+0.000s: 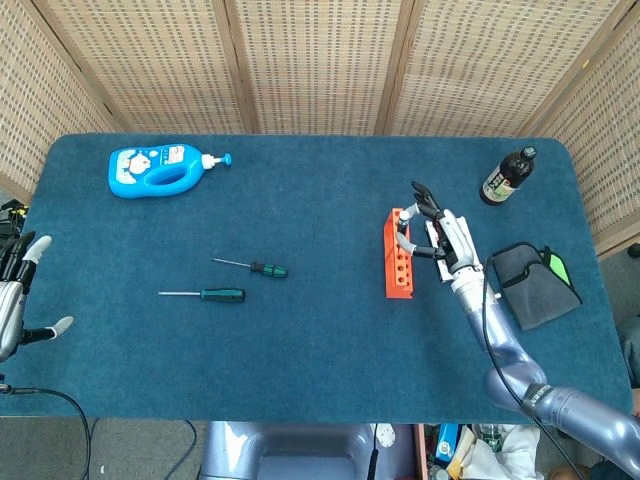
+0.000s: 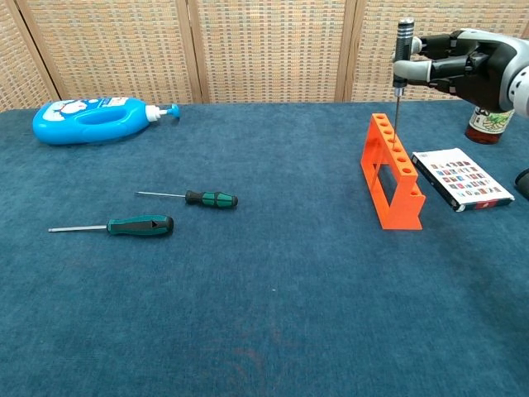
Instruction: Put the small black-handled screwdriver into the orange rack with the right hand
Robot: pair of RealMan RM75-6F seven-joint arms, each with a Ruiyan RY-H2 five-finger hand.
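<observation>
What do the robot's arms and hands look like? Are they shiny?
Yes, partly. The right arm is a smooth silvery-blue tube with a thin black cable along it. The right hand is white and grey with dark fingers. The left hand is silver-grey metal with black fingers that have pale tips.

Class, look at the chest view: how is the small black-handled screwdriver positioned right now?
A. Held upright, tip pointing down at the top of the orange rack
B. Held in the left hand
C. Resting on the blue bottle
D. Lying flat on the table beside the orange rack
A: the right hand grips the small black-handled screwdriver upright, its thin shaft pointing down at the holes of the orange rack.
</observation>
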